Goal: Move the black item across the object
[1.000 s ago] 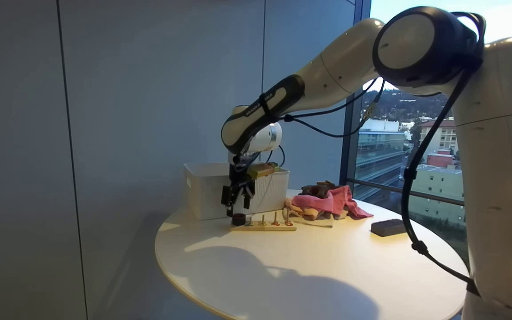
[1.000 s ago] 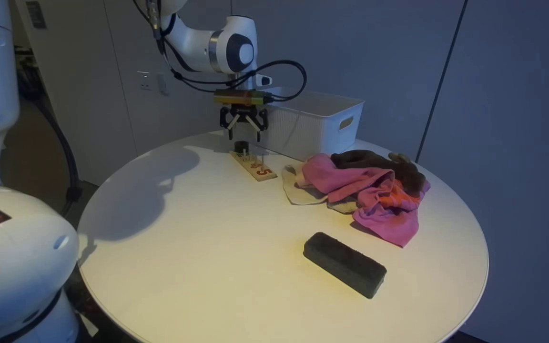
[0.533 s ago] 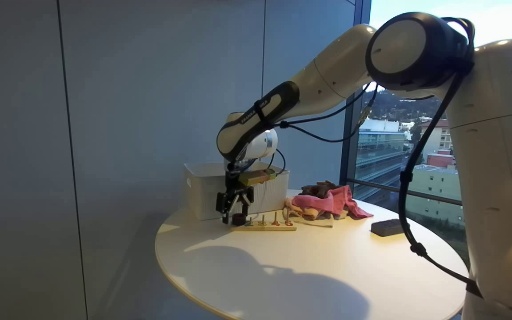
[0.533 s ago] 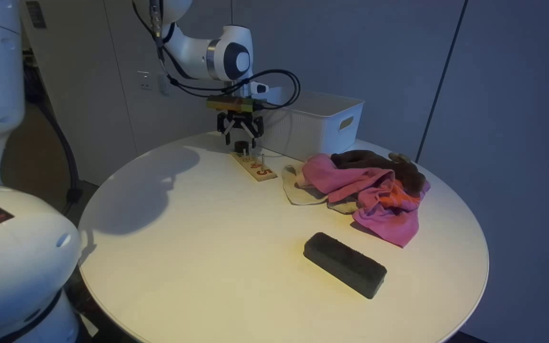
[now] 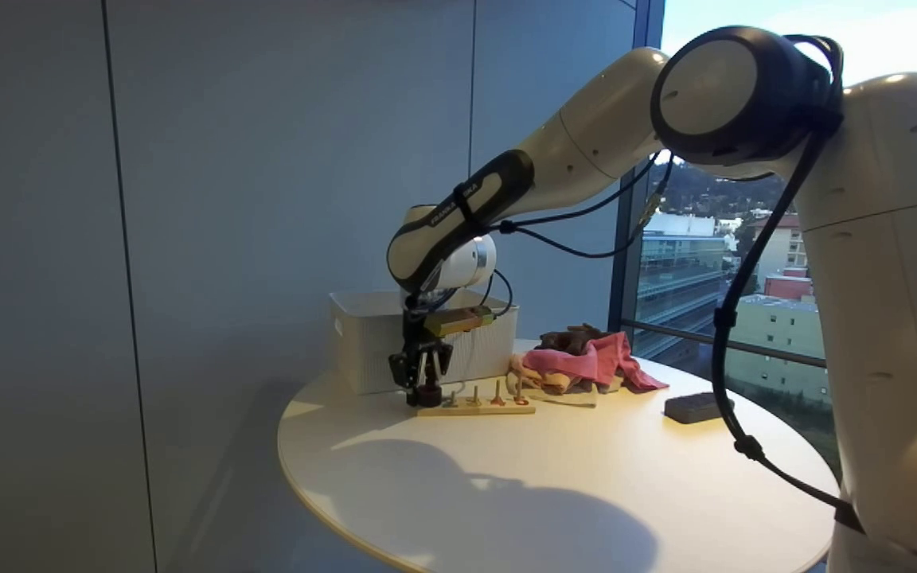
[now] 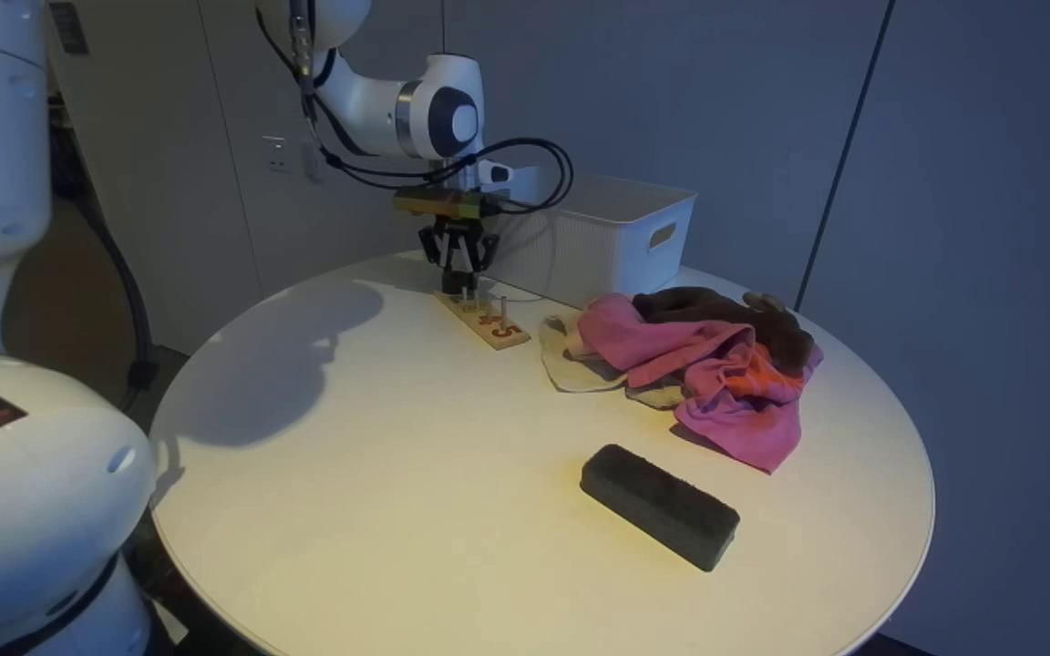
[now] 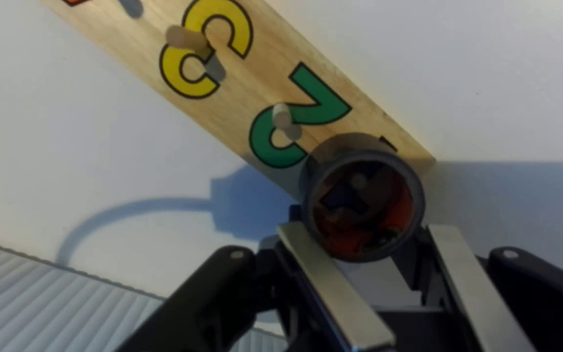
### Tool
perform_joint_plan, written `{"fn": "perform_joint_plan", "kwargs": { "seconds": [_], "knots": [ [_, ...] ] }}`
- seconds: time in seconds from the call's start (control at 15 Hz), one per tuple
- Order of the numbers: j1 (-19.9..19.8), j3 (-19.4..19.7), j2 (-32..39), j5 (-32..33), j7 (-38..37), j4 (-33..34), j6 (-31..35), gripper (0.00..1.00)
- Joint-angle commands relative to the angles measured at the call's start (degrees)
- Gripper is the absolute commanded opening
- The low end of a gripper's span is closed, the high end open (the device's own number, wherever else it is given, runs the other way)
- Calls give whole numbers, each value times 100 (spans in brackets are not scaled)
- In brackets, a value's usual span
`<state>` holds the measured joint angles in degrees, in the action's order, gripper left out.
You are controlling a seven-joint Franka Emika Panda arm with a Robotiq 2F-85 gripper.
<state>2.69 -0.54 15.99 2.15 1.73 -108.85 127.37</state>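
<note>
The black two-fingered gripper (image 7: 359, 227) grasps the black hollow cylinder (image 7: 363, 155), which encircles an end peg (image 7: 358, 181) of the tan wooden strip (image 7: 245, 88); a vertical lift should precede lengthwise travel.

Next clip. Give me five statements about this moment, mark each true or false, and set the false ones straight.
1. The jaws are closed on the black item. True.
2. The black item is solid throughout. False: the wrist view shows it hollow, open at the top.
3. The wooden strip carries a green 2 and a yellow 3. True.
4. The pink cloth lies outside the white box. True.
5. The black item is nearer the yellow 3 than the green 2. False: it is right by the green 2.
</note>
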Motion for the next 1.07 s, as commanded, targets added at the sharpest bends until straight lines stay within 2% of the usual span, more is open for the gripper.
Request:
{"fn": "perform_joint_plan", "kwargs": {
  "seconds": [0.0, 0.27, 0.6, 1.0],
  "knots": [
    [-54, -125, -109, -240, 113, 90, -400, 19],
    [-37, -158, -336, -299, 69, 83, -818, 19],
    [36, -92, -825, 176, -194, -95, -663, 19],
    [-26, -76, -1045, 267, -249, -97, -899, 19]
  ]
}}
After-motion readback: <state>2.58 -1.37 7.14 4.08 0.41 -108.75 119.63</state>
